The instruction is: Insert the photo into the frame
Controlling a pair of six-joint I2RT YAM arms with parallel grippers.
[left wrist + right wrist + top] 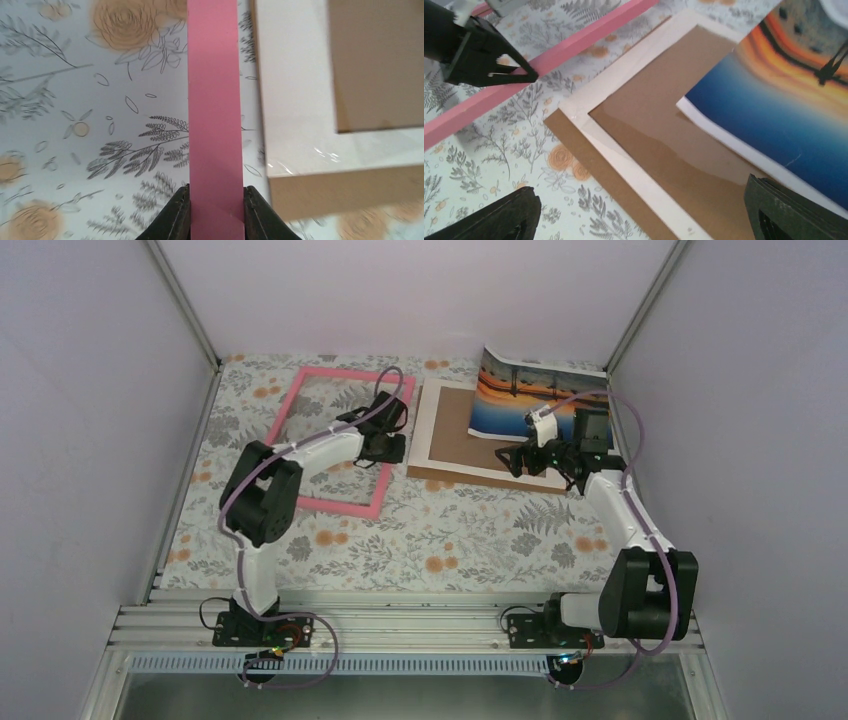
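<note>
Pink rail of the frame (215,100) ran straight up btwn my left jaws in the wrist view, one fingertip (176,219) against each long edge and no gap that I could see. So the left jaws were narrow and, as far as I could judge, pinched on that rail across its width, w/ the frame's right side lifted off the floral worktop (450,540).

Task-wise, hardly anything was done. The photo (525,390) was not in the frame. It lay off to the right on the brown backing board (455,435), picture side up, its far edge curled up toward the back wall. A white mat border (425,430) showed along the board's left and near sides. The board sat just beside the frame's right rail, w/ a sliver of worktop btwn them. The frame's see-through middle showed only the flower pattern, nothing in it. Left to do: get the photo off the board, over to the frame & seated inside it — i.e. prob. the whole job.

My right jaws stood wide open, holding nothing & touching nothing that I could see. They hung over the middle of the board's near edge — one finger above the worktop, the other finger (794,210) by the photo's near white edge.
</note>
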